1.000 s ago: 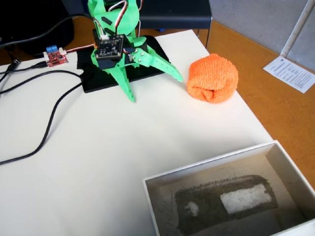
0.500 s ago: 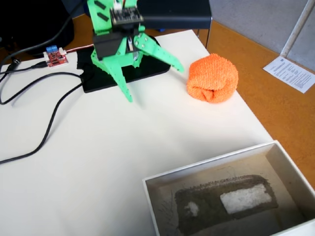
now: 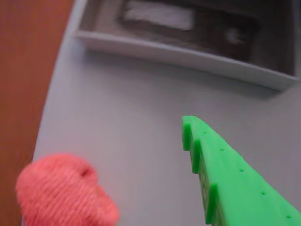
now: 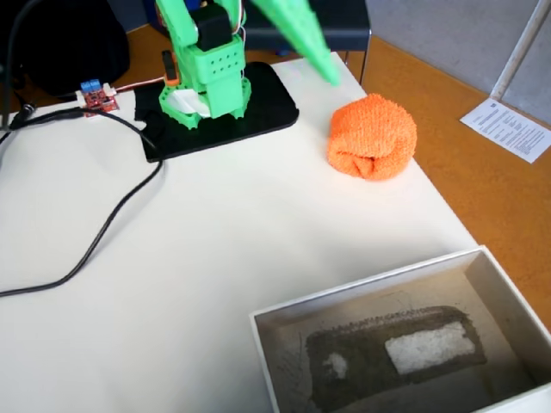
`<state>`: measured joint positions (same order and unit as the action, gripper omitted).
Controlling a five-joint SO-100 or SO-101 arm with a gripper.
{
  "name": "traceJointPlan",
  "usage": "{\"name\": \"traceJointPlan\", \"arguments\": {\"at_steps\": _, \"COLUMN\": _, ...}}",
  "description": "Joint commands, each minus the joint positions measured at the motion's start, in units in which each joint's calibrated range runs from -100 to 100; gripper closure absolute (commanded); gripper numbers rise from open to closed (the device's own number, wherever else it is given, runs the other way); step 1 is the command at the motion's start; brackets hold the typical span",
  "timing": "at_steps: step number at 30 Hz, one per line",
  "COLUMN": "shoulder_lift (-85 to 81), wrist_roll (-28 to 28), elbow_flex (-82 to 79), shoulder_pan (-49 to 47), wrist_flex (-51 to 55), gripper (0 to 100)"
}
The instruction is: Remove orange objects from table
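The orange fuzzy ball [image 4: 372, 138] lies on the white table [image 4: 215, 232] near its right edge in the fixed view, crease facing the front. It also shows at the lower left of the wrist view [image 3: 63, 193]. My green gripper [image 4: 325, 73] hangs above and to the left of the ball, apart from it. In the wrist view only one toothed finger [image 3: 221, 174] shows, with bare table [image 3: 141, 94] beside its teeth, so the jaws stand apart and hold nothing.
A white-walled shallow box [image 4: 362, 292] with a grey bottom stands at the front right and also shows in the wrist view [image 3: 188, 56]. The arm's base sits on a black plate [image 4: 267, 107]. A red circuit board [image 4: 99, 99] and a black cable [image 4: 112, 224] lie at the left. Brown floor borders the table's right edge.
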<state>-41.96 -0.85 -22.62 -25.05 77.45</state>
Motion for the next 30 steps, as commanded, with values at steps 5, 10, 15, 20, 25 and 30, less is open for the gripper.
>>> {"name": "traceJointPlan", "arguments": {"at_steps": 5, "shoulder_lift": -5.4, "wrist_roll": -2.3, "elbow_flex": -14.7, "shoulder_pan": -12.9, "wrist_flex": 4.5, "gripper": 46}}
{"name": "traceJointPlan", "arguments": {"at_steps": 10, "shoulder_lift": -11.6, "wrist_roll": -1.9, "elbow_flex": -29.0, "shoulder_pan": -16.0, "wrist_flex": 5.3, "gripper": 46}}
{"name": "traceJointPlan", "arguments": {"at_steps": 15, "shoulder_lift": -13.1, "wrist_roll": -0.2, "elbow_flex": -34.8, "shoulder_pan": -16.4, "wrist_flex": 3.2, "gripper": 46}}
{"name": "traceJointPlan", "arguments": {"at_steps": 20, "shoulder_lift": -8.9, "wrist_roll": 2.5, "elbow_flex": -33.0, "shoulder_pan": -16.3, "wrist_flex": 1.6, "gripper": 46}}
{"name": "traceJointPlan", "arguments": {"at_steps": 25, "shoulder_lift": -0.4, "wrist_roll": 4.4, "elbow_flex": -28.4, "shoulder_pan": -15.9, "wrist_flex": -2.3, "gripper": 46}}
{"name": "traceJointPlan", "arguments": {"at_steps": 30, "shoulder_lift": 7.7, "wrist_roll": 5.2, "elbow_flex": -23.5, "shoulder_pan": -15.2, "wrist_flex": -4.8, "gripper": 48}}
